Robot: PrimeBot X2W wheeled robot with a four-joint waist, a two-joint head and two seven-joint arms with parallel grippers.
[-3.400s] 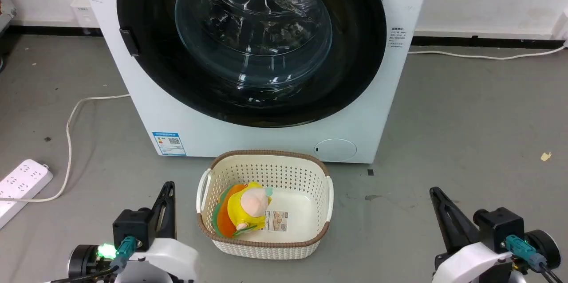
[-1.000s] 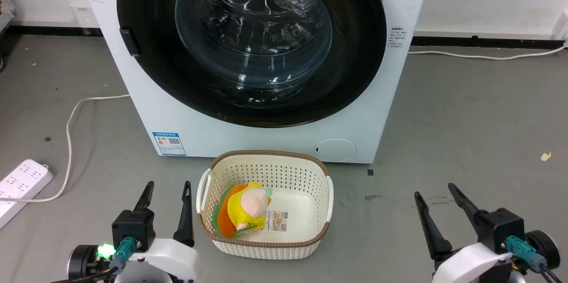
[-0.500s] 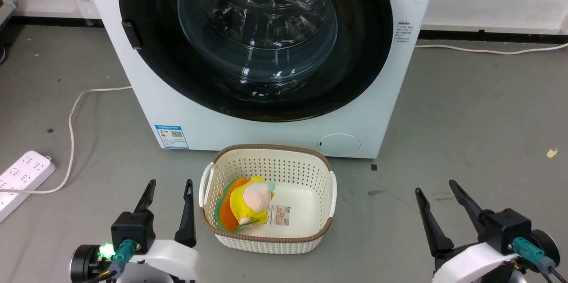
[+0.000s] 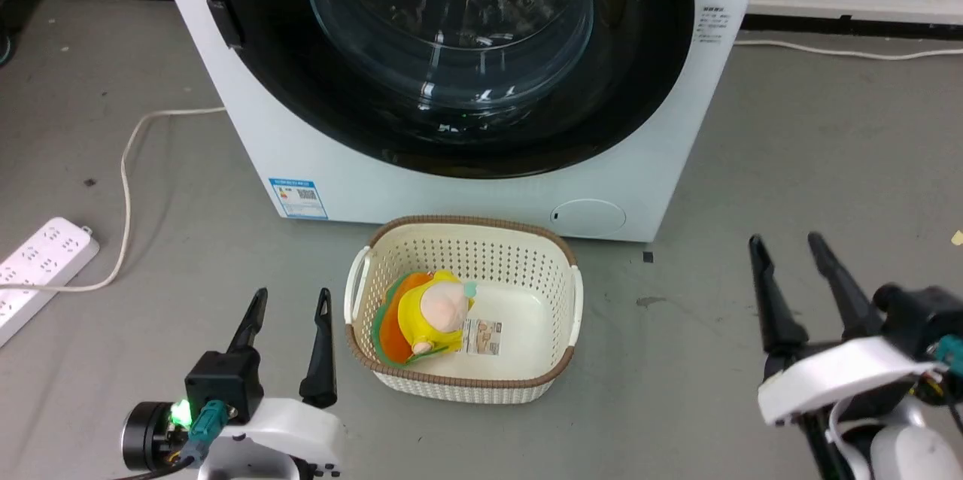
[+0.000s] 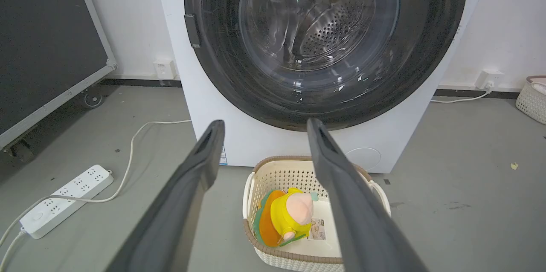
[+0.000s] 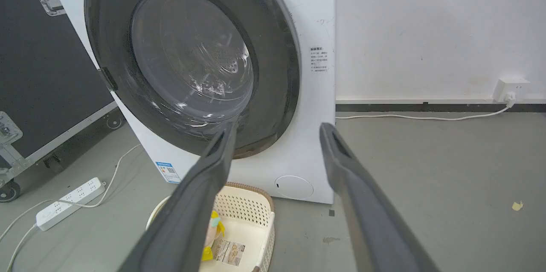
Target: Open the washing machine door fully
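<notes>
My right gripper (image 4: 799, 253) hung spread and empty, the washing machine door (image 4: 639, 74) shut, up ahead to its left. I judged the small latch tab (image 4: 225, 22) on the far rim the best hold.

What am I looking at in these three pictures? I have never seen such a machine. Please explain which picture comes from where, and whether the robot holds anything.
This is a wheeled robot with two arms. The head view looks down from its head: the left gripper and right gripper each have two dark fingers, spread open and holding nothing. The other two pictures come from cameras on the wrists, looking along those fingers. Ahead stands a white washing machine with its round black door closed. On the grey floor before it sits a cream basket with a yellow soft toy inside. A white power strip lies to the left.
</notes>
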